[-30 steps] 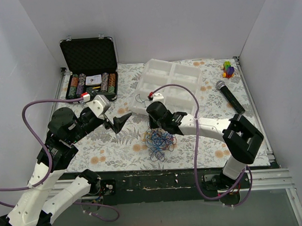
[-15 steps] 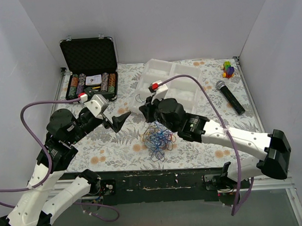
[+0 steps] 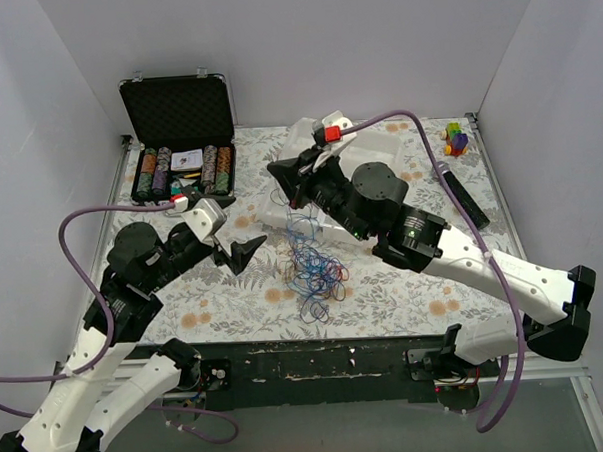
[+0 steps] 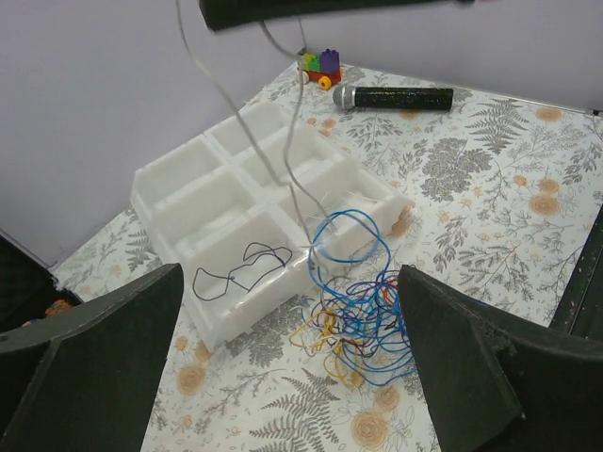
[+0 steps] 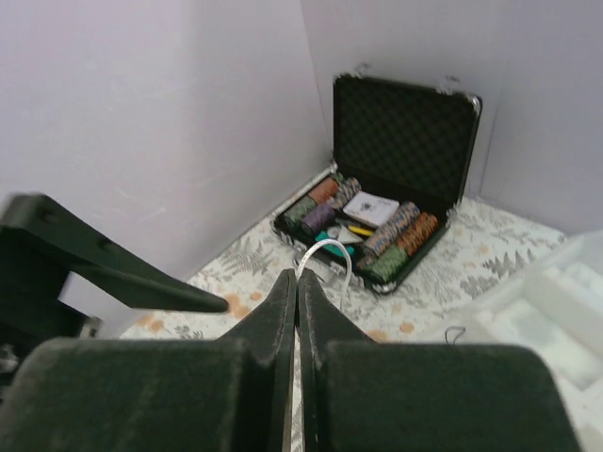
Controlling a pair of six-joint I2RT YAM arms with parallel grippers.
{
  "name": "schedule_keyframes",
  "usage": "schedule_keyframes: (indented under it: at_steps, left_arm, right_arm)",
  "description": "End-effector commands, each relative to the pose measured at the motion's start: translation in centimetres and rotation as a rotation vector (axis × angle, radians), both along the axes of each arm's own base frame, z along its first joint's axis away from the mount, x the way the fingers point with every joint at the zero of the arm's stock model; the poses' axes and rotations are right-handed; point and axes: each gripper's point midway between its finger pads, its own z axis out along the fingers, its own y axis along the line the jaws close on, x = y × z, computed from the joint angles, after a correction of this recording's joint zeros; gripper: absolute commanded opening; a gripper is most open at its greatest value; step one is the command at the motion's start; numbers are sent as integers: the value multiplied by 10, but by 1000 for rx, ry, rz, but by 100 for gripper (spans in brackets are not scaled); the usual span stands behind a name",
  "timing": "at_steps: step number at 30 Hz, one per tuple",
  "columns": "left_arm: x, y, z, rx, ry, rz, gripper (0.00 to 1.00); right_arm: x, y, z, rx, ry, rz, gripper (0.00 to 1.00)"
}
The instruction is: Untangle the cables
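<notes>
1. Just in front of the white tray, on the flowered tabletop, sits the tangle of cables: blue, orange, red and yellow loops.
2. Above the tray's near-left corner, the right gripper has its jaws pressed together on a thin pale strand that rises from the tangle.
3. One black cable lies loose inside the tray's near compartment.
4. Left of the tray, the left gripper hovers with its jaws spread wide, holding nothing.

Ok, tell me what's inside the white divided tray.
One black cable loop lies in a corner compartment; the other compartments seen from the left wrist show nothing. From above, the right arm covers much of the tray.
</notes>
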Motion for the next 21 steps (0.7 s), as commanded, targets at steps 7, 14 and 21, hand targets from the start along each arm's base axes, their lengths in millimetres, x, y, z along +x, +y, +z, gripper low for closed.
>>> schedule_keyframes:
  at_steps: [7,14,21]
  left_arm:
    - [2,-13,-49,28,35,-56,98]
    - [8,-25,-64,6,78,-86,98]
    - [18,-44,-66,-81,155,-118,98]
  right_arm:
    - [-24,-7,123,160,-227,69,1]
    - [-29,-5,163,193,-294,93,1]
    - [-38,3,173,224,-304,148,1]
